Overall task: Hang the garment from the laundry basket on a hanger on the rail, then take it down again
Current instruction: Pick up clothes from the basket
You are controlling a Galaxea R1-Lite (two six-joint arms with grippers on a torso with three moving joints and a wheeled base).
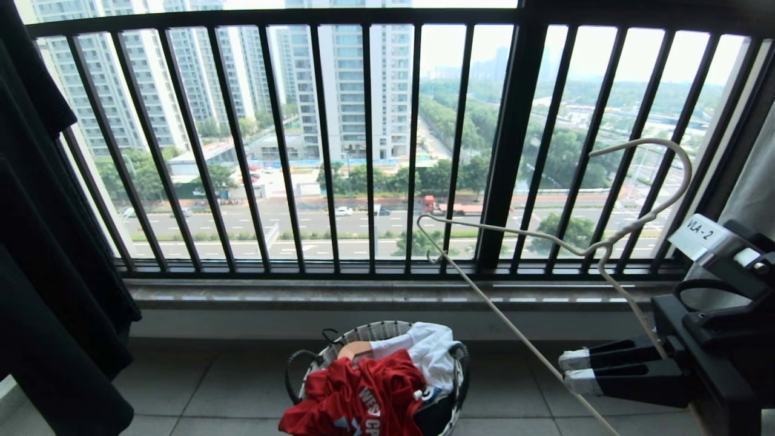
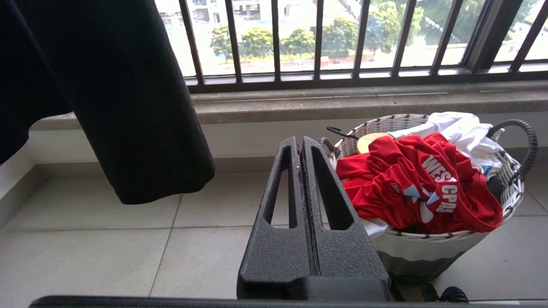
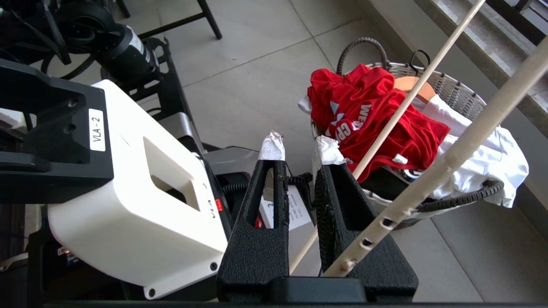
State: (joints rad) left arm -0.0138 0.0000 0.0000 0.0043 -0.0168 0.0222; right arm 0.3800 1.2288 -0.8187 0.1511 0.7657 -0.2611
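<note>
hanger (image 1: pixel 548 242) being held still, clamped in right gripper (image 1: pixel 572 370) beside laundry basket (image 2: pixel 432 246) holding red t-shirt (image 2: pixel 417 188), left gripper (image 2: pixel 302 147) staying out of it, closed and empty; next likely threading hanger into shirt's neck.

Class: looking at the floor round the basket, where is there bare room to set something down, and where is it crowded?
Bare tiles lie between the dark cloth and the basket. The basket itself is crowded, with the red shirt on top.
</note>
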